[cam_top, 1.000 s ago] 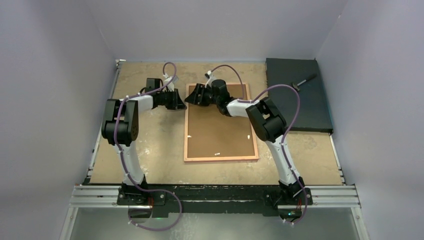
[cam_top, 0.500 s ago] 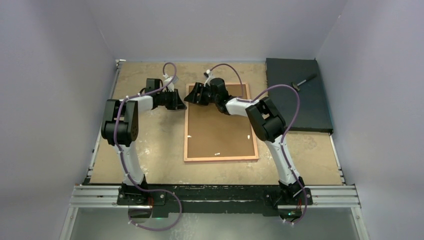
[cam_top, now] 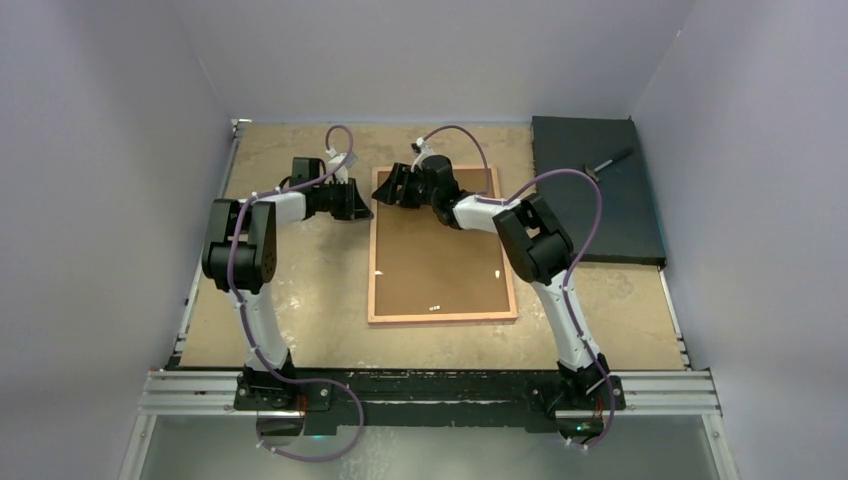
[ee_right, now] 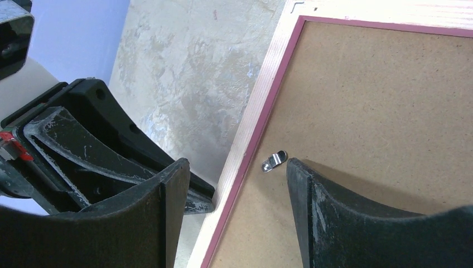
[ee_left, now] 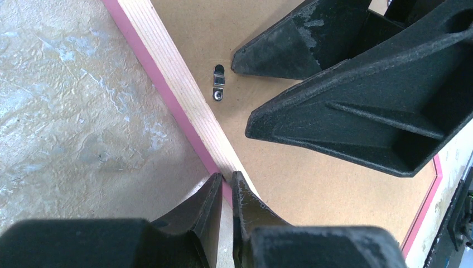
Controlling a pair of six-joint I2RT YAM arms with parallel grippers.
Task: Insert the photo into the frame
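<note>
The frame (cam_top: 442, 318) lies face down on the table, its pale wood back up, with a plain brown backing board (cam_top: 440, 250) inside it. The photo is out of view. My left gripper (cam_top: 364, 208) is shut, its tips (ee_left: 227, 176) touching the frame's left rim (ee_left: 167, 67) near the far corner. My right gripper (cam_top: 388, 188) is open and empty. It is beside the same rim (ee_right: 262, 106): both fingers are over the board (ee_right: 379, 100) next to a small metal clip (ee_right: 274, 161). The clip also shows in the left wrist view (ee_left: 218, 82).
A black mat (cam_top: 600, 215) lies at the back right with a small dark tool (cam_top: 608, 162) on it. Grey walls stand close on three sides. The two grippers are almost touching over the frame's far left corner.
My right gripper has shifted slightly toward the frame's far left corner. The left arm and the frame have not moved.
</note>
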